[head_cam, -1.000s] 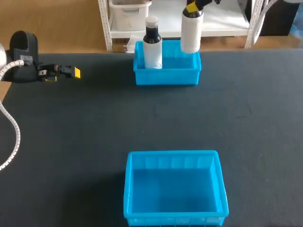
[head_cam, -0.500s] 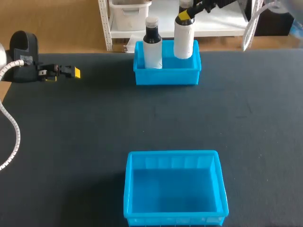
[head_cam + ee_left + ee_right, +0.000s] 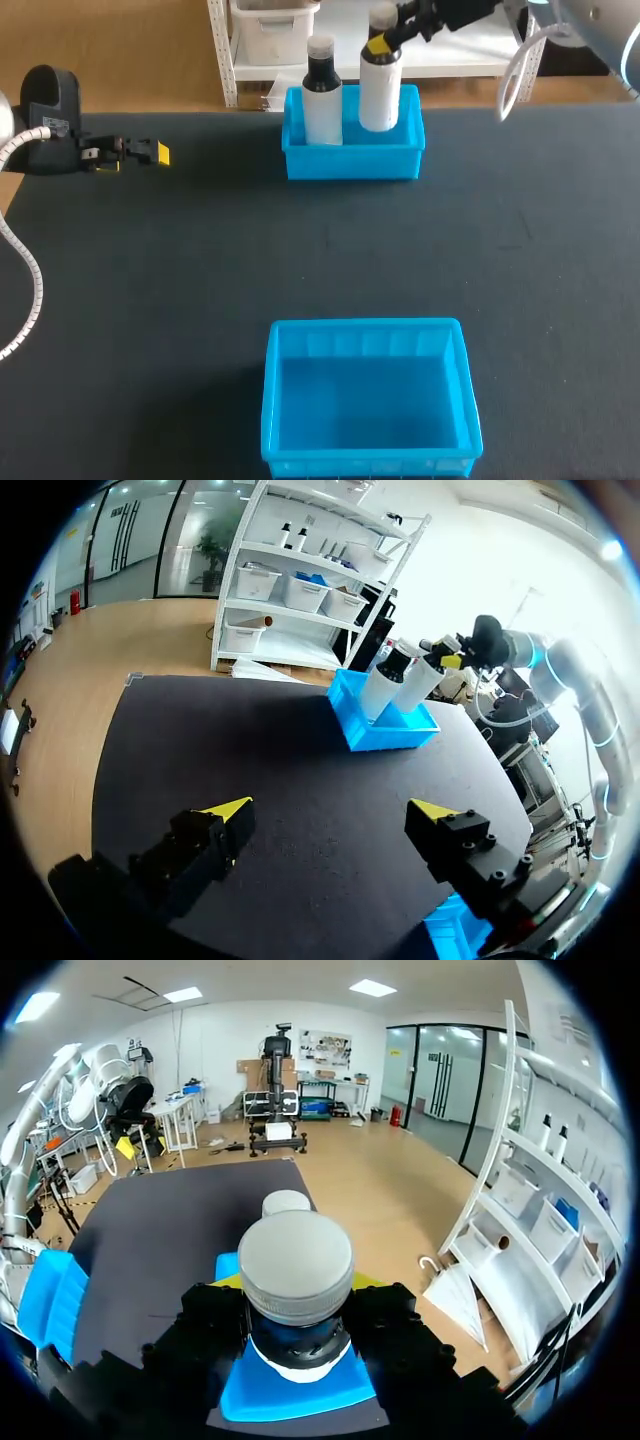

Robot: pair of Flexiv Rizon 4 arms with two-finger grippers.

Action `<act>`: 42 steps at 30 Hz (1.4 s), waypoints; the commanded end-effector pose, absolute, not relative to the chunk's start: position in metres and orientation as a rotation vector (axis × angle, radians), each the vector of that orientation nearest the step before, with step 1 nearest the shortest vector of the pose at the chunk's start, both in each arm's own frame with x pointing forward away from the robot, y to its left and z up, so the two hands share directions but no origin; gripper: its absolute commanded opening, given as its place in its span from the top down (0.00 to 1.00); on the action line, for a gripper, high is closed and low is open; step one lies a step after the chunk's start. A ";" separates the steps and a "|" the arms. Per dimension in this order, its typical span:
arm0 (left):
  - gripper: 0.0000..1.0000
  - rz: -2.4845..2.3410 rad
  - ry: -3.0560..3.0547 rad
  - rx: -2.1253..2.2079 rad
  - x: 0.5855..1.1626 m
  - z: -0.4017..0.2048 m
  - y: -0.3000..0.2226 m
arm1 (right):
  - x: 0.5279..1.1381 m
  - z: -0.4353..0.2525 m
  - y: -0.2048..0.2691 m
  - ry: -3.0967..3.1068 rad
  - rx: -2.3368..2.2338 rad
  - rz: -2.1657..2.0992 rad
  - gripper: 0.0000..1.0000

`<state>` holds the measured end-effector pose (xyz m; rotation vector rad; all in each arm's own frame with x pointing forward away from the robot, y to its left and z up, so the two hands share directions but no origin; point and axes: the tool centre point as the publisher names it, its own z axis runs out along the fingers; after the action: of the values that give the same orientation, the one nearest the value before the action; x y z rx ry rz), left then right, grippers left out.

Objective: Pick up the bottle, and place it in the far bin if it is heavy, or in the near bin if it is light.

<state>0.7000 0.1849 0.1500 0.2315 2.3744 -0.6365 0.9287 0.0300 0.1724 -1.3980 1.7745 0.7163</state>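
Head view first: the right arm comes in from the far right corner, and the right hand (image 3: pixel 383 38) is clamped on the neck of the white bottle (image 3: pixel 378 95), just under its cap. The bottle stands upright, its lower half down inside the far bin (image 3: pixel 353 160); whether its base touches the bin floor I cannot tell. Just beside it in the same bin stands a second bottle (image 3: pixel 322 105), white with a black neck, upright. The near bin (image 3: pixel 270 400) sits well apart at the front of the dark counter (image 3: pixel 180 280). Over at the left edge the left hand (image 3: pixel 150 153) holds nothing. On to the left wrist view: the left hand (image 3: pixel 330 810) has its two yellow tips wide apart above bare counter (image 3: pixel 250 740). Far ahead sits the far bin (image 3: pixel 385 738) with both bottles in it, the held bottle (image 3: pixel 420 683) on the side nearer the right hand (image 3: pixel 447 661). Right wrist view now: looking slantwise over the grey cap of the bottle (image 3: pixel 296 1255), the right hand (image 3: pixel 296 1282) grips it from both sides, the second bottle (image 3: pixel 286 1203) shows just ahead, and the far bin (image 3: pixel 300 1390) is blue underneath.
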 end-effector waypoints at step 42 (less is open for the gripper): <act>0.00 -0.636 2.374 0.231 0.700 0.150 0.185 | 0.942 0.130 0.034 1.772 -1.531 1.045 1.00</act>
<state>0.7000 0.1849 0.1500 0.2315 2.3744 -0.6365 0.9299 0.0325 0.1280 -1.3487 1.8266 0.7491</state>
